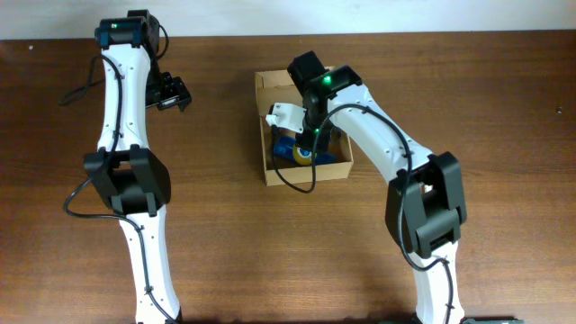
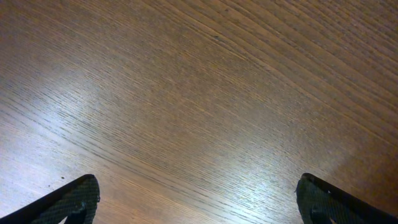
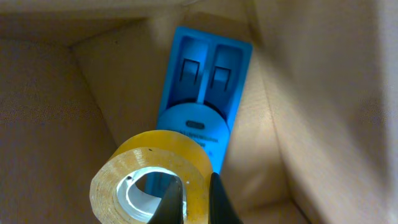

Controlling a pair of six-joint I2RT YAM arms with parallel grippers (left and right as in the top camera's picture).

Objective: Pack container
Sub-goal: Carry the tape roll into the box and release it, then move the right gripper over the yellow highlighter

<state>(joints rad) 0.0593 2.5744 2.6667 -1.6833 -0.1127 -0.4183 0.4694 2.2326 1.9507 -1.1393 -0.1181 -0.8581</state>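
The tan cardboard container [image 1: 270,135] stands open at the table's middle; its inner walls [image 3: 323,112] fill the right wrist view. Inside it lies a flat blue plastic item [image 3: 208,81], also seen from overhead [image 1: 290,147]. My right gripper [image 3: 194,202] reaches down into the box [image 1: 310,135] and is shut on the wall of a yellow-brown tape roll [image 3: 152,174], one finger inside its core, one outside. The roll hangs above the blue item. My left gripper [image 1: 171,93] is open and empty over bare wood at the far left [image 2: 199,205].
The dark wooden table [image 1: 504,108] surrounds the box. A white part [image 1: 283,115] of the right arm hangs over the box's left side. The box's flap [image 1: 270,81] stands at its far edge.
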